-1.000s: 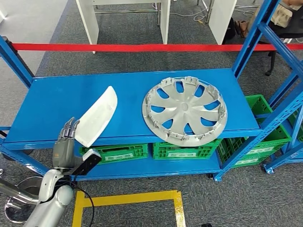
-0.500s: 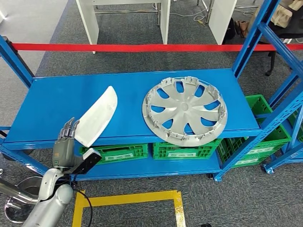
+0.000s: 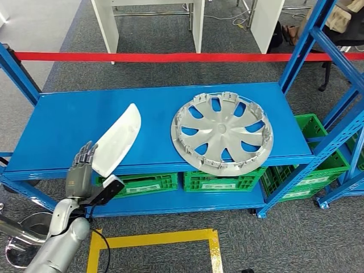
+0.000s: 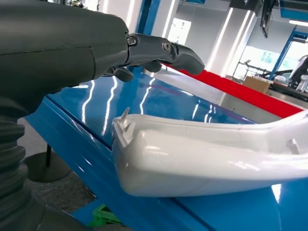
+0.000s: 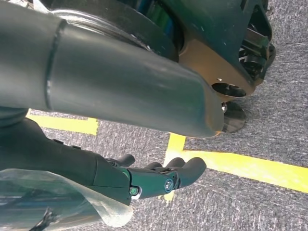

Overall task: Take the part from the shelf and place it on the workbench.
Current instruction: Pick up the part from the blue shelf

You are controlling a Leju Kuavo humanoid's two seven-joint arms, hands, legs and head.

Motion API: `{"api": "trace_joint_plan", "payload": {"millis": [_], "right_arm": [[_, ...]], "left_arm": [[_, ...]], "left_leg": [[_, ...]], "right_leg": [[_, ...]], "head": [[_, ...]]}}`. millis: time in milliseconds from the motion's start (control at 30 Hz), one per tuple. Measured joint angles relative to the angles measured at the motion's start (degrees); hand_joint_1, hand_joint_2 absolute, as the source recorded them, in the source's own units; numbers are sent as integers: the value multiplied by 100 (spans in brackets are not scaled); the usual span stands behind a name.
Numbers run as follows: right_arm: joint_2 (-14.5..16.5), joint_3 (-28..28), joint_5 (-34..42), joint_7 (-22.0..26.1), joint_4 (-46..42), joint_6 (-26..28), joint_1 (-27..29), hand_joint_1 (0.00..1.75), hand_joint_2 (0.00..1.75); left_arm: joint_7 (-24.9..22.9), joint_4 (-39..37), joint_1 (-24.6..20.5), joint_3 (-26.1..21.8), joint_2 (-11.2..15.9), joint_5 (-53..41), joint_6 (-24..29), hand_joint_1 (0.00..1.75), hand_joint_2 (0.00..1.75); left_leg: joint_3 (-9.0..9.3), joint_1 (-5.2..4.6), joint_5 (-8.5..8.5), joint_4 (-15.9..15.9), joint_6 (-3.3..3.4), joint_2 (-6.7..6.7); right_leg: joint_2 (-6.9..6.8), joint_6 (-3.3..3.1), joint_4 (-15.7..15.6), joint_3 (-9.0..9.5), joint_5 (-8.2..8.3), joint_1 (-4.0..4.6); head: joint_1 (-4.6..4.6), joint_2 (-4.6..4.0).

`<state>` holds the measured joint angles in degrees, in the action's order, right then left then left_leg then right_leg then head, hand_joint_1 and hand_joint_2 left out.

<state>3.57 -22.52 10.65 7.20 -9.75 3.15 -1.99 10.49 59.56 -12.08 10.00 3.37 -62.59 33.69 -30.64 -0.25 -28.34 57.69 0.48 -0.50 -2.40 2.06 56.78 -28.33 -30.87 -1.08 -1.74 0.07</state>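
Blue shelf (image 3: pixel 56 122), top level, seen from the head view; green crates (image 3: pixel 223 181) sit on the level below, and yellow floor tape (image 3: pixel 150 239) marks the near ground. A round silver wheel cover (image 3: pixel 222 132) lies flat on the right half of the shelf. The white part (image 3: pixel 116 140), a long curved shell, lies on the left half, its near end overhanging the shelf's near edge. The left hand (image 3: pixel 81 170) is raised at that near end, fingers spread and extended, fingertips at or just beside the part's rim; in the left wrist view the fingers (image 4: pixel 160 50) reach out above the part (image 4: pixel 218 159) without closing on it. Step in hand, as judged: the reach, with the grasp not yet made. The next move calls for closing around the overhanging end. The right hand (image 5: pixel 156 180) hangs above the floor, fingers loosely curled, holding nothing.
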Motion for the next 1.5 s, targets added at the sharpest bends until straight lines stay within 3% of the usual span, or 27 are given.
{"api": "trace_joint_plan", "payload": {"millis": [300, 333, 433, 467, 867, 1500], "right_arm": [[-1, -3, -20, -21, 0, -46, -9, 0, 0], [-1, -4, -24, -25, 0, -50, -9, 0, 0], [-1, -6, -43, -48, 0, -56, -10, 0, 0], [-1, -7, -52, -59, 0, -58, -11, 0, 0], [-1, -10, -86, -122, 0, -67, -15, 0, 0], [-1, -15, -108, -139, 0, -65, -18, 0, 0]], "left_arm": [[-95, -562, -338, 85, -73, -282, -13, 0, 175], [-97, -604, -362, 95, -79, -297, -21, 21, 175], [-128, -714, -424, 151, -87, -399, -21, 152, 175], [-151, -744, -445, 183, -88, -458, -9, 175, 175], [-389, -900, -648, 641, -46, -941, 127, 175, 175], [-493, -659, -642, 884, 30, -1414, 558, 175, 175]], "left_leg": [[0, 0, 0, 1, 0, 0], [0, 0, 0, 1, 0, 0], [0, 0, 0, 1, 0, 0], [0, 0, 0, 1, 0, 0], [0, 0, 0, 1, 0, 0], [0, 0, 1, 1, 0, 0]], "right_leg": [[1, 0, 0, 1, 0, 0], [1, 0, 0, 1, 0, 0], [1, 0, 0, 0, 0, 0], [0, 0, 0, 0, 0, 0], [0, 0, 0, 2, 0, 0], [0, 0, 2, 2, 0, 0]], "head": [[0, 0], [0, 0], [1, 0], [1, 0], [1, 0], [1, 0]]}}
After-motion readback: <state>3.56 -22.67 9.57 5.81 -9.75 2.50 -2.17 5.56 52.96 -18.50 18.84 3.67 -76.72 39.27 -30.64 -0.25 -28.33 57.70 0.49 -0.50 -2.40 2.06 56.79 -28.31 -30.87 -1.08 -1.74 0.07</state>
